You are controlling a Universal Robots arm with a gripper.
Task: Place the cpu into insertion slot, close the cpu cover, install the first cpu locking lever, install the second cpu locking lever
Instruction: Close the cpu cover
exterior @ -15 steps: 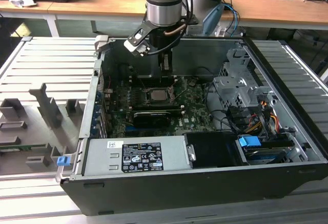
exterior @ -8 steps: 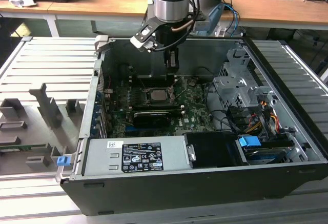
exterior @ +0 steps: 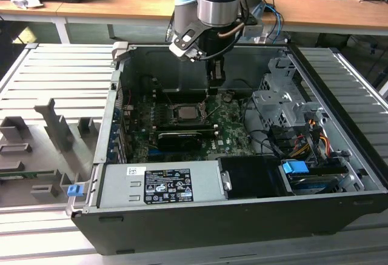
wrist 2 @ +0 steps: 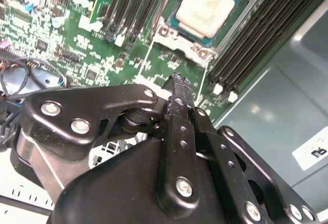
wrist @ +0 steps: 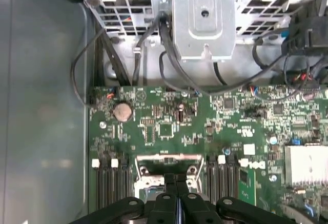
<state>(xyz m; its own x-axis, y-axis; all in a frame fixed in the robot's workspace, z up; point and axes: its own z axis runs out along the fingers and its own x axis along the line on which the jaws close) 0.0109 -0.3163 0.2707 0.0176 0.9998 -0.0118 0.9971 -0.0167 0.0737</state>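
Observation:
The cpu (wrist 2: 207,3) shows its pale beige face inside the insertion slot (wrist 2: 169,16) on the green board. It also appears in the exterior view as a small grey square (exterior: 185,112). The silver cpu cover (wrist 2: 180,40) stands open beside the chip as a frame. My gripper (wrist 2: 178,80) is shut with nothing between its fingers. It hangs just above the board beside the socket, toward the exterior view's right (exterior: 214,88). In the first wrist view the shut fingers (wrist: 177,183) stand over the socket's metal frame (wrist: 166,158).
Black memory slots (wrist 2: 256,39) flank the socket on both sides. A long black card (exterior: 179,137) lies nearer the camera. A metal drive cage (exterior: 282,104) with cables is at the exterior view's right, and a grey power supply (exterior: 160,183) at the front. Case walls surround the board.

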